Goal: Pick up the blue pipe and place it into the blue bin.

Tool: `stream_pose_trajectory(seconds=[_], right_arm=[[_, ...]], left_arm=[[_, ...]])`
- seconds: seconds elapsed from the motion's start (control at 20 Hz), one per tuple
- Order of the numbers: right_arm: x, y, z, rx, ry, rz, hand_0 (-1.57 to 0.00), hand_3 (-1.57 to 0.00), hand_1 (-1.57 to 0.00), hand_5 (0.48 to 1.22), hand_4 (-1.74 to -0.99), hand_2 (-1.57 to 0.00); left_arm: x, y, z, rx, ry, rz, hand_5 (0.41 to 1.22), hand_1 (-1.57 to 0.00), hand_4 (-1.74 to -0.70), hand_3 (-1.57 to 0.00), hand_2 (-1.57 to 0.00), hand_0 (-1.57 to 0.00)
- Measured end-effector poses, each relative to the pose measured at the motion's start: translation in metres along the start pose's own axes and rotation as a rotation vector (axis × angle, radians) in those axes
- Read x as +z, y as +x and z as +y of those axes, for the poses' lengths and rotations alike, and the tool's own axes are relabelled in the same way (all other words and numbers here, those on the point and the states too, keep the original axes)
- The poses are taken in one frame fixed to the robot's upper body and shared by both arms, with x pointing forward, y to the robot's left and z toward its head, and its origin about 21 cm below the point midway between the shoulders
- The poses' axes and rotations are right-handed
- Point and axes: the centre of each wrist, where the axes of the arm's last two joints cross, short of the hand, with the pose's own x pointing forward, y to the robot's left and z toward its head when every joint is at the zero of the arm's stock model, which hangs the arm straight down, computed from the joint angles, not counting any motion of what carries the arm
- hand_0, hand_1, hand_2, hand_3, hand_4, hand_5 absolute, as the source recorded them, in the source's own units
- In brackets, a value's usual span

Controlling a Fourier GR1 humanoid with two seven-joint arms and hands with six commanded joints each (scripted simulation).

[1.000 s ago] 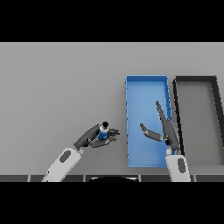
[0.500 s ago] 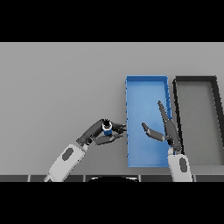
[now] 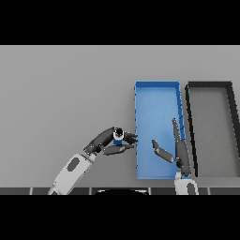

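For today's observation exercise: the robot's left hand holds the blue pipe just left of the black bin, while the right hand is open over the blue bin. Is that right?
Not quite. In the head view the left hand holds the blue pipe just left of the blue bin, not the black bin. The right hand is indeed open over the blue bin.

Each arm is a rounded white forearm shell with a grey oval inset, ending in a dark robot hand: the left robot hand [image 3: 104, 143], the right robot hand [image 3: 174, 151], with slim dark fingers.
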Motion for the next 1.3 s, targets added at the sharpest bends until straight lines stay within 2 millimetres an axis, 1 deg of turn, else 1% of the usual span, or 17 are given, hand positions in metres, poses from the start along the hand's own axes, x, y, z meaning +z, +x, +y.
stream_pose_trajectory(seconds=[0.05, 0.1, 0.15, 0.2, 0.25, 0.3, 0.35, 0.4, 0.5, 0.55, 0.6, 0.65, 0.75, 0.85, 0.95, 1.0, 1.3], right_arm=[[0.012, 0.002, 0.001, 0.005, -0.039, 0.004, 0.0, 0.0, 0.0, 0.578, -1.157, 0.0], [0.017, 0.006, 0.004, 0.002, -0.07, 0.021, 0.0, 0.0, 0.0, 0.578, -1.185, 0.0], [0.021, 0.007, 0.003, 0.008, -0.091, 0.036, 0.0, 0.0, 0.0, 0.577, -1.191, 0.0], [0.024, 0.009, 0.007, 0.005, -0.099, 0.042, 0.0, 0.0, -0.01, 0.572, -1.194, 0.0], [0.025, 0.009, 0.008, -0.012, -0.108, 0.04, 0.0, 0.0, -0.02, 0.569, -1.178, -0.02], [0.022, 0.013, 0.005, -0.041, -0.114, -0.003, 0.0, 0.0, -0.02, 0.571, -1.166, -0.03], [0.024, 0.021, 0.003, -0.088, -0.103, -0.094, 0.0, 0.0, -0.02, 0.579, -1.172, -0.03], [0.02, 0.026, -0.003, -0.129, -0.086, -0.125, 0.0, 0.0, -0.01, 0.592, -1.175, -0.03], [0.015, 0.04, -0.014, -0.147, -0.028, -0.211, 0.0, 0.0, -0.01, 0.592, -1.163, -0.02], [0.014, 0.053, -0.02, -0.136, 0.01, -0.251, 0.0, 0.0, -0.01, 0.589, -1.165, -0.01], [0.013, 0.061, -0.026, -0.117, 0.06, -0.239, 0.0, 0.0, 0.0, 0.579, -1.171, -0.01], [0.013, 0.063, -0.029, -0.108, 0.12, -0.162, 0.0, 0.0, 0.0, 0.567, -1.177, -0.01], [0.006, 0.076, -0.021, -0.08, 0.239, -0.124, 0.0, 0.0, 0.0, 0.543, -1.194, 0.0], [-0.002, 0.093, -0.02, -0.03, 0.315, -0.167, 0.0, 0.0, 0.0, 0.537, -1.219, 0.0], [-0.009, 0.109, -0.018, -0.003, 0.392, -0.206, 0.0, 0.0, 0.0, 0.526, -1.246, 0.0], [-0.01, 0.113, -0.012, -0.001, 0.433, -0.209, 0.0, 0.0, 0.0, 0.523, -1.256, 0.0], [-0.027, 0.139, 0.009, -0.008, 0.584, -0.209, 0.0, 0.0, 0.0, 0.525, -1.22, 0.0]], left_arm=[[-0.001, -0.001, -0.003, 0.007, 0.0, 0.003, 1.22, -1.57, -1.47, -1.57, -1.57, -1.57], [0.0, -0.001, -0.005, 0.006, -0.001, -0.004, 1.22, -1.57, -1.47, -1.57, -1.57, -1.57], [0.0, -0.001, -0.001, 0.007, 0.003, 0.008, 1.22, -1.57, -1.47, -1.57, -1.57, -1.57], [0.0, -0.002, -0.004, 0.007, -0.005, -0.002, 1.221, -1.57, -1.47, -1.57, -1.57, -1.57], [0.004, -0.002, -0.003, 0.005, -0.006, -0.01, 1.221, -1.57, -1.47, -1.57, -1.57, -1.57], [0.0, -0.001, 0.003, -0.007, 0.004, -0.004, 1.221, -1.57, -1.47, -1.57, -1.57, -1.57], [-0.002, -0.002, 0.003, -0.011, 0.0, -0.008, 1.221, -1.57, -1.47, -1.57, -1.57, -1.57], [-0.002, 0.0, 0.001, -0.008, -0.007, -0.02, 1.221, -1.57, -1.47, -1.57, -1.57, -1.57], [0.004, -0.001, 0.001, -0.008, -0.016, -0.004, 1.221, -1.57, -1.47, -1.57, -1.57, -1.57], [0.004, -0.002, 0.002, -0.006, -0.016, 0.01, 1.221, -1.57, -1.47, -1.57, -1.57, -1.57], [0.002, 0.002, 0.005, -0.012, -0.011, 0.004, 1.221, -1.57, -1.47, -1.57, -1.57, -1.57], [0.001, 0.002, 0.001, -0.013, -0.015, 0.0, 1.221, -1.57, -1.47, -1.57, -1.57, -1.57], [0.002, 0.002, -0.003, -0.021, -0.02, 0.009, 1.221, -1.57, -1.47, -1.57, -1.57, -1.57], [0.005, -0.002, -0.003, -0.019, -0.022, 0.009, 1.221, -1.57, -1.47, -1.57, -1.57, -1.57], [0.003, 0.005, 0.0, -0.039, -0.024, -0.005, 1.221, -1.57, -1.47, -1.57, -1.57, -1.57], [0.001, 0.002, -0.002, -0.04, -0.027, 0.012, 1.221, -1.57, -1.47, -1.57, -1.57, -1.57], [0.0, 0.002, 0.0, -0.035, -0.032, 0.008, 1.221, -1.57, -1.48, -1.57, -1.57, -1.57]])
